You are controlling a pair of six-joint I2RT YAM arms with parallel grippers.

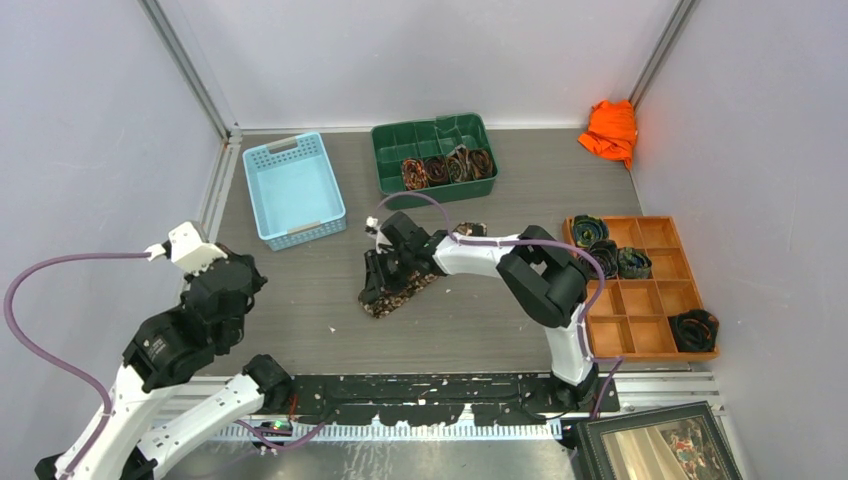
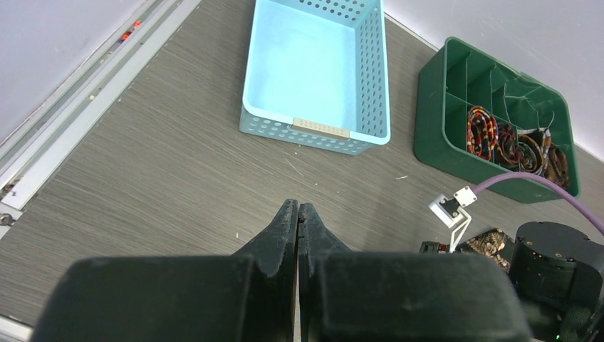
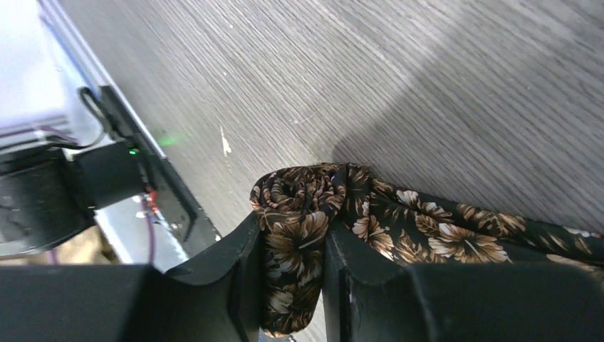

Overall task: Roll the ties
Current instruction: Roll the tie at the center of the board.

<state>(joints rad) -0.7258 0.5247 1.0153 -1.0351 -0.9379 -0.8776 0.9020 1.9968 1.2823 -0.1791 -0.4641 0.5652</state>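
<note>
Tension counts: right gripper, clamped on the tie at its coiled end, should wind evenly; left gripper sits closed.

I read no legible text, brand, number or sign in any view. The pale strip on the light blue basket, upper centre of the left wrist view, is too blurred to read.

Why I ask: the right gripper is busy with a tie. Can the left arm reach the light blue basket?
Probably yes: the left gripper, shut and empty, faces the light blue basket with only bare tabletop between them.
</note>
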